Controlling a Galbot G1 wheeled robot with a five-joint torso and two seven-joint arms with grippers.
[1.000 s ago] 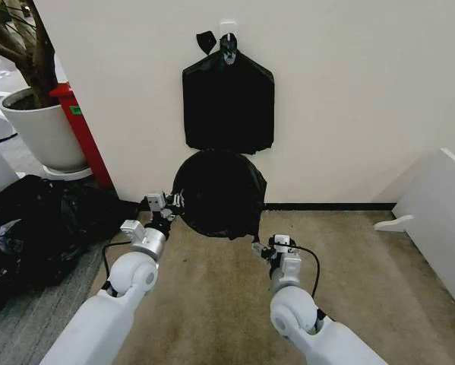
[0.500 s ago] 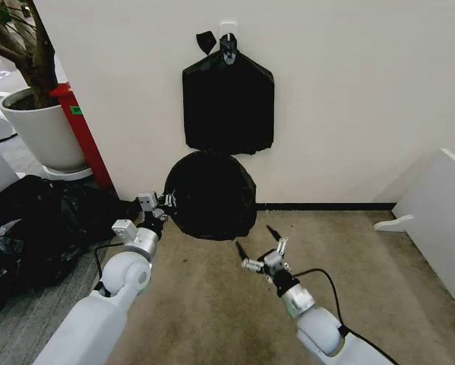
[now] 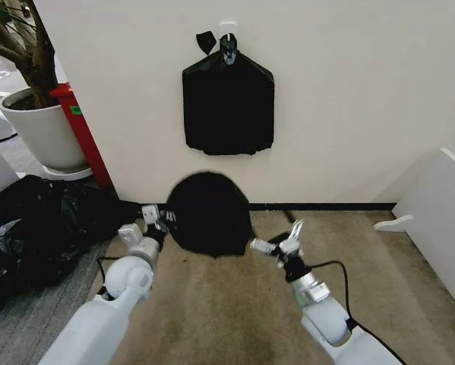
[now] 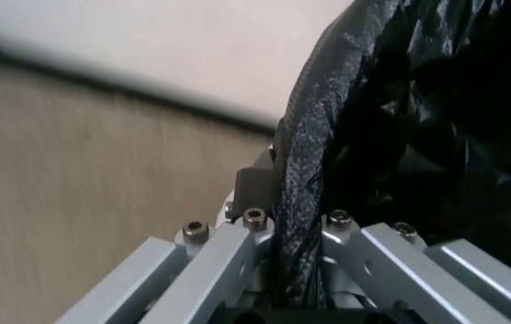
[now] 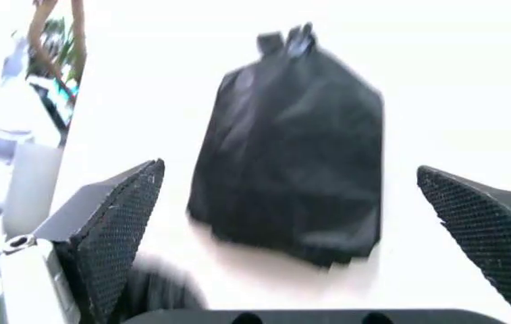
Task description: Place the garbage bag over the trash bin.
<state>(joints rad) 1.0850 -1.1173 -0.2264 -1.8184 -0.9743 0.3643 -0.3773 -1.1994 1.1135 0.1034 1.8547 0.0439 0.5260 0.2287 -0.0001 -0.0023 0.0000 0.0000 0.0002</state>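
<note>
The bag [image 3: 208,214] hangs as a dark round bulge just below the bundle [image 3: 228,103] hooked on the wall, above the carpet. The left pincer [image 3: 157,218] is clamped on the bag's edge film, seen in the left wrist view [image 4: 296,202]. The right pincer [image 3: 282,242] stands wide and empty just beside the bag's other edge. To do this well, the right should probably pinch the opposite rim cleanly before stretching, keeping the mouth taut and level.

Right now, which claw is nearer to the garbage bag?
Left. The left claw is clamped on the garbage bag's edge, film pinched between its fingers. The right claw is open beside the bag, apart from it.
</note>
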